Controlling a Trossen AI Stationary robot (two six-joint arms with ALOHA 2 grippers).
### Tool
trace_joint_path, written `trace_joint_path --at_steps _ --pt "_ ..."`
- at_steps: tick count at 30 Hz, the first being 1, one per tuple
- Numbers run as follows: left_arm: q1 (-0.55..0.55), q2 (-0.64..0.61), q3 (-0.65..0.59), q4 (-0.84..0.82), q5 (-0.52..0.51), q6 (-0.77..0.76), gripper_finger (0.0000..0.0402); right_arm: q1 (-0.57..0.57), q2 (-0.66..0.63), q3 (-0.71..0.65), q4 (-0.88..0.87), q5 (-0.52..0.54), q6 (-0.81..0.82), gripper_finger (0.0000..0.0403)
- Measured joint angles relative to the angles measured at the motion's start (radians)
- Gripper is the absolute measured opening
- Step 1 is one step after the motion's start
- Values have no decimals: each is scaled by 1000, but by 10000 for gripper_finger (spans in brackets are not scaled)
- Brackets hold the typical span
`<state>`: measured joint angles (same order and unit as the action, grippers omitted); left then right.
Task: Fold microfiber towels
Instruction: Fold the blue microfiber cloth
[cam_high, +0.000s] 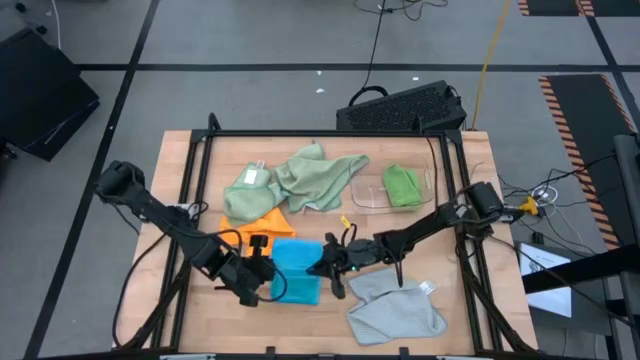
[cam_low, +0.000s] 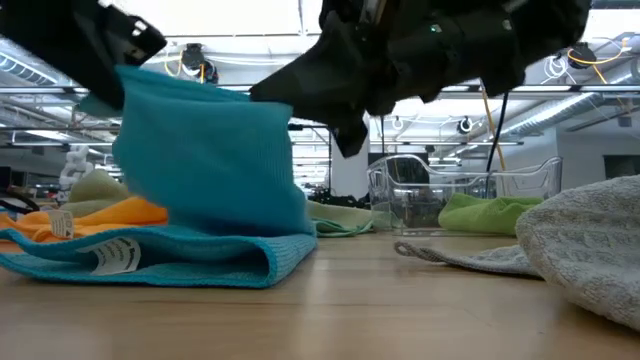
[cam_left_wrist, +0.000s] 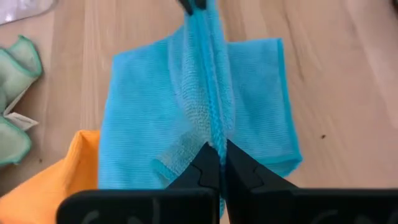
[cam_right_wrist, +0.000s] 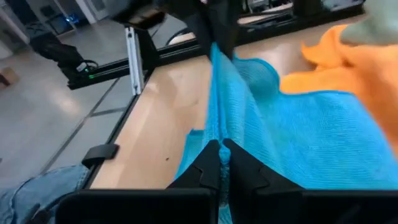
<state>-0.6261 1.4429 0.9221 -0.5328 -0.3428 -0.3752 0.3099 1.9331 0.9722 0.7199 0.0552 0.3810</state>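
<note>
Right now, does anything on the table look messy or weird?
Mostly normal. The left gripper and right gripper are both shut on the blue towel, mid-fold. Two sage green towels lie crumpled, unfolded, and the grey towel sprawls rumpled near the table edge.

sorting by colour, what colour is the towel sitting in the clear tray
Bright green towel in the clear tray; the high view shows it best.
</note>
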Motion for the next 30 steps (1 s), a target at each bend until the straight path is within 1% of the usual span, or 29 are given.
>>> trace_joint_path --at_steps 5,14,22,24,26,30 --pt "-17 1 -56 75 -17 -33 3 6 64 0 58 -1 55 4" --pt "-31 28 -89 210 23 -56 3 19 69 0 47 -82 90 4" --pt "-31 83 -117 255 28 -112 7 40 69 -1 28 -83 89 6" --pt "-31 89 -118 249 32 -132 13 45 69 -2 20 -87 89 15" --pt "-33 89 -120 232 45 -161 18 56 71 -5 7 -101 88 33" --pt "-34 90 -120 242 73 -227 37 68 69 -4 -3 -126 77 84"
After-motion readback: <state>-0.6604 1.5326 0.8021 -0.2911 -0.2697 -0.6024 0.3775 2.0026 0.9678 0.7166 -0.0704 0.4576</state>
